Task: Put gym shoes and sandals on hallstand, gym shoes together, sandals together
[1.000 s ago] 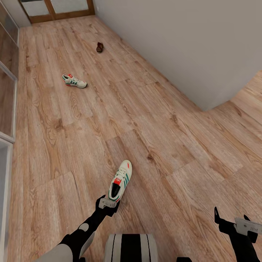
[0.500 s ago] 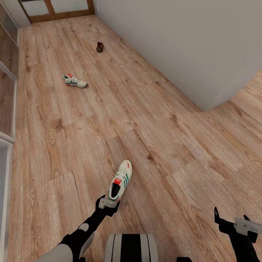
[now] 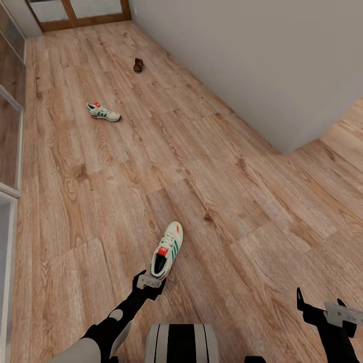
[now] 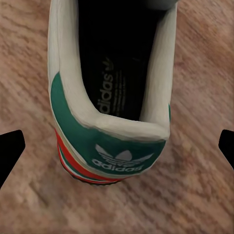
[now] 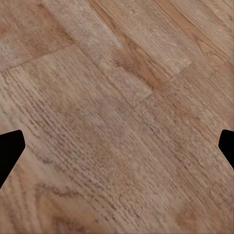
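Where your left gripper (image 3: 149, 282) hangs spread wide, the near sneaker (image 3: 167, 250) lies heel-first just ahead, on the floor (image 3: 212, 166).

A plain pale grey wall (image 3: 262, 65) rises ahead of the right pincer (image 3: 322, 308) and runs away from it, ending in an outer corner (image 3: 285, 151) well ahead of that pincer. Far ahead of the left pincer (image 3: 149, 283) stands a wood-framed door (image 3: 80, 12) with pale glazed panels. Well off to that pincer's left runs a glazed partition (image 3: 10, 126) with pale frames.
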